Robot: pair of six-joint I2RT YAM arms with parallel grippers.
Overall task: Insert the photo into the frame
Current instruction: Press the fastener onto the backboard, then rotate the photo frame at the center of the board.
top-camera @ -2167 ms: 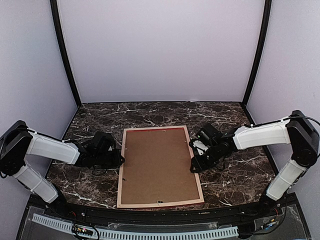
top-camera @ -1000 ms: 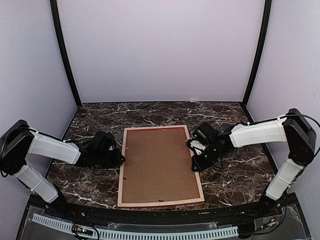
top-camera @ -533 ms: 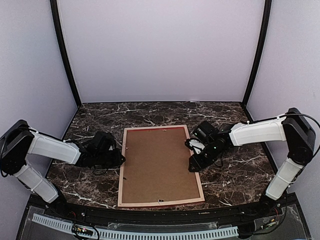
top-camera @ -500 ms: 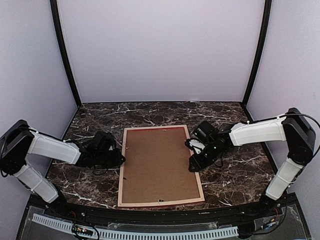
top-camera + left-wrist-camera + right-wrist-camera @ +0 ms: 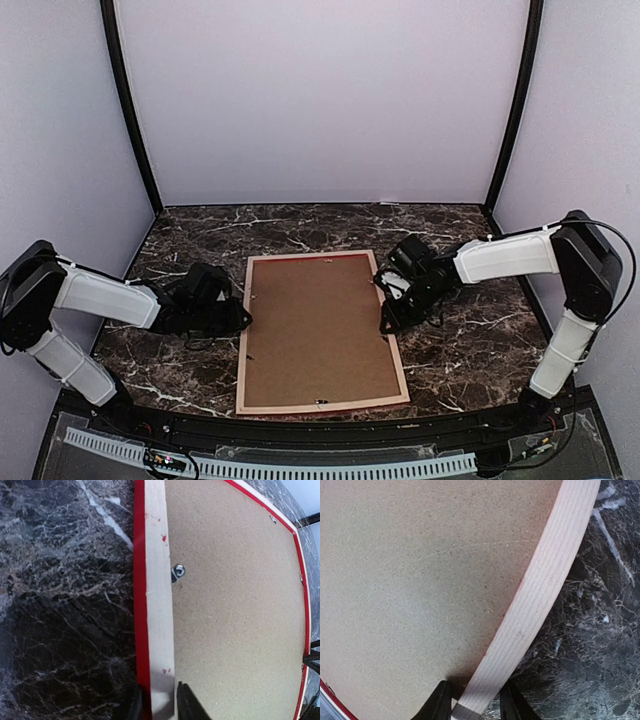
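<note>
Straddling one frame (image 5: 159,605) are left end effector (image 5: 159,702), right end effector (image 5: 476,700).

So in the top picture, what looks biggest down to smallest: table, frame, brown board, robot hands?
1. table
2. frame
3. board, inside the frame
4. left hand and right hand: they look about alike, so I can't rank them.

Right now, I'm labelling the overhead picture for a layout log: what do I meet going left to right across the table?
In order: left arm → left gripper → brown backing board → right gripper → right arm. The frame rims the board on every side, so it has no single place.
</note>
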